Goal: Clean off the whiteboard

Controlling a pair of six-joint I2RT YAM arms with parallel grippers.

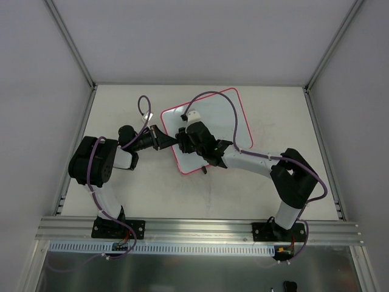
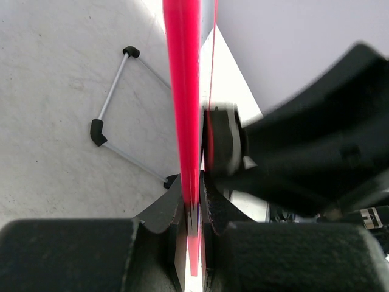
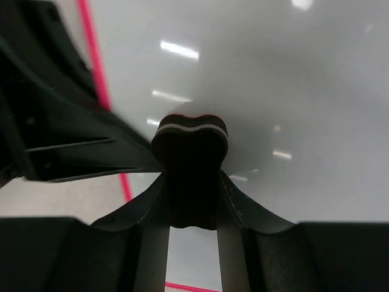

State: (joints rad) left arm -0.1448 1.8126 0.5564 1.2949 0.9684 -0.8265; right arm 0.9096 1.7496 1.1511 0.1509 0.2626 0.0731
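Note:
The whiteboard [image 1: 225, 118], white with a thin pink-red frame, lies tilted in the middle of the table. My left gripper [image 1: 165, 141] is shut on its left edge. In the left wrist view the red frame [image 2: 182, 91] runs edge-on between the pads of this gripper [image 2: 196, 204]. My right gripper [image 1: 189, 126] is over the board's left part, shut on an eraser [image 1: 194, 115]. In the right wrist view the eraser [image 3: 189, 152], dark felt with a white stripe, sits between the fingers of that gripper [image 3: 191, 182] against the white surface [image 3: 292, 91]. I see no marks there.
A thin grey wire bracket with black joints is under the board. A small black piece [image 1: 203, 171] sits at the board's near edge. White walls and metal posts enclose the table. The right gripper's body [image 2: 304, 152] is close to my left fingers.

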